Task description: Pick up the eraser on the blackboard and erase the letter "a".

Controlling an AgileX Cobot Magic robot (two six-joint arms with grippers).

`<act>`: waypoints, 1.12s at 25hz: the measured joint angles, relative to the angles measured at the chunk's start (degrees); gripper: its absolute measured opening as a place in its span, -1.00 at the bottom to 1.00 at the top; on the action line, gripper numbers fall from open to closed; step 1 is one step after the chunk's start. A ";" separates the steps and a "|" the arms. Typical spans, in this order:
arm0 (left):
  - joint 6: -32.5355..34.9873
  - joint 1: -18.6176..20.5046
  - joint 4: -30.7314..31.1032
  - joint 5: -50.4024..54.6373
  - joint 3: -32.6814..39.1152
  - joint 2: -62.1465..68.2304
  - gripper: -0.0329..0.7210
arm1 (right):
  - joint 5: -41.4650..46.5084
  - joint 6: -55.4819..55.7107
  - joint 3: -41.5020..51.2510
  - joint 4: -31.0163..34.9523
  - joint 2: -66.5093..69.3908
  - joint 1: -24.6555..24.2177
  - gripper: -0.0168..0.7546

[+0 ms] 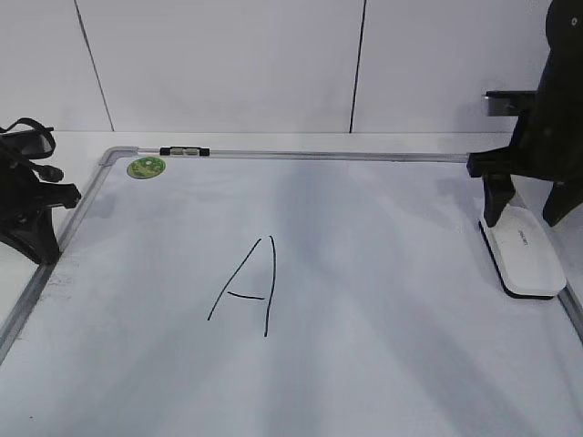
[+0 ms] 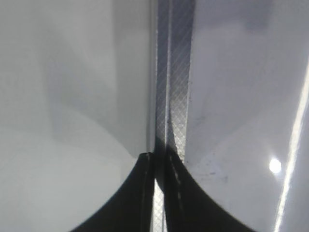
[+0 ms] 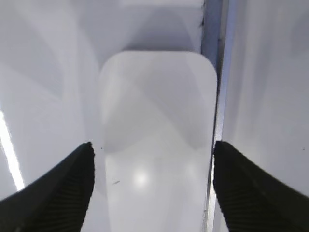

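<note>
**Right gripper spread over the eraser at the board's right edge**

In the exterior view, the blackboard point(image 1: 383, 364) lies flat and fills most of the picture; its surface is white and its frame is grey metal. A large capital "A" point(image 1: 246, 284) in black marker is near the middle of it. A small lowercase "a" I cannot find in any view. A round green sticker point(image 1: 146, 167) sits in the far left corner, and a small black-and-silver clip point(image 1: 184, 152) is on the far frame just beside it. The eraser point(image 1: 524, 252), a white block with a dark base, lies on the board close to the right frame. The right gripper point(image 1: 526, 215) stands above its far end, with one dark finger at each side. The left gripper point(image 1: 36, 238) is low at the left frame of the board, well apart from the eraser.

In the left wrist view, the two black fingers point(image 2: 140, 193) of the left gripper are pressed together, with only a thin slit between them, over the grey frame strip point(image 2: 176, 87).

In the right wrist view, the eraser point(image 3: 157, 145) fills the centre. The right gripper point(image 3: 153, 188) is wide apart, one ribbed finger on each side of the block. Whether the pads touch it I cannot tell. The frame runs just beside the eraser's right edge.
</note>
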 joint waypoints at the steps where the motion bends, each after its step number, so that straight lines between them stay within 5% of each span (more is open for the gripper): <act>1: 0.00 0.00 0.00 0.00 0.00 0.00 -0.85 | 0.00 0.00 -0.77 0.00 -0.12 0.00 0.59; 16: 0.00 0.00 -0.09 -0.25 0.00 0.00 -0.81 | 0.70 0.00 -5.52 -0.71 -10.99 0.00 0.44; 28: 0.00 -0.36 1.06 -0.87 0.11 -2.16 -0.26 | 1.02 0.00 -5.52 -0.27 -13.56 0.00 0.44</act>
